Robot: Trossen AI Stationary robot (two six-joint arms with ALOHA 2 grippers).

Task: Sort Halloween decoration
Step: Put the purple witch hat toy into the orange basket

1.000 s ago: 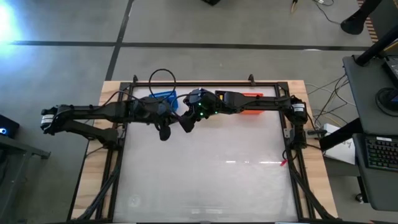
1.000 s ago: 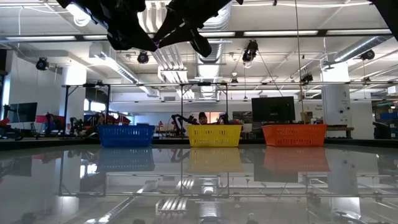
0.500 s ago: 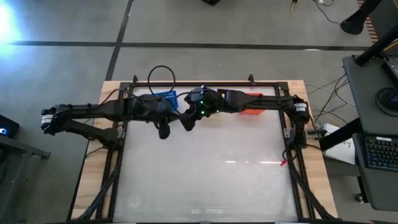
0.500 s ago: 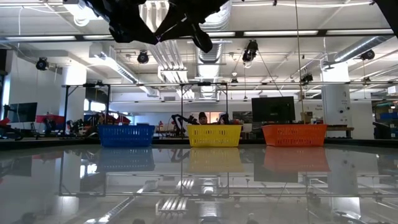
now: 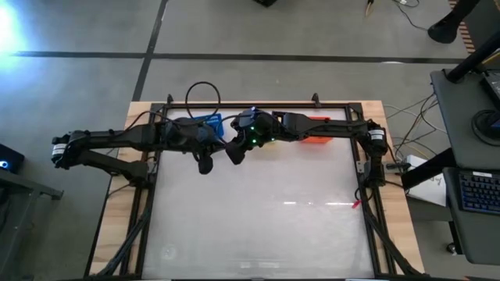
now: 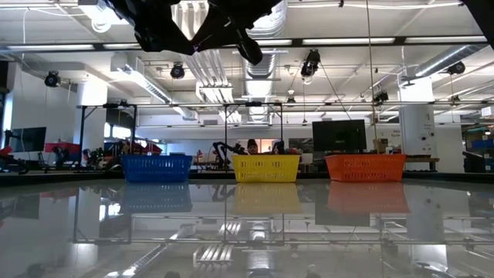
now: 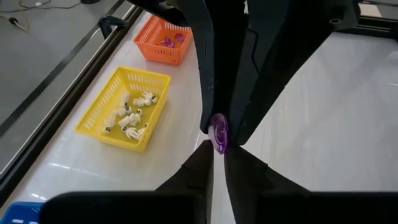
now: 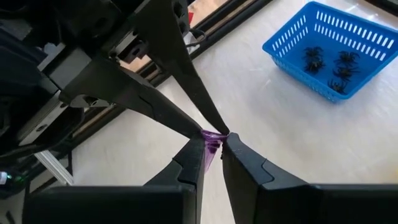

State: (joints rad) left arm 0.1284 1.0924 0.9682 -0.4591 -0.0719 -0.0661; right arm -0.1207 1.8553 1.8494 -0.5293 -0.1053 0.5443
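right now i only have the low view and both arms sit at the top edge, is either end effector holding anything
observer: yes, the right end effector is shut on a purple piece.
operator: where's the left one
observer: the left end effector is right at that same piece, facing the right one in mid-air.
operator: what's in the baskets
observer: black spiders in the blue basket, whitish pieces in the yellow basket, purple pieces in the orange basket.
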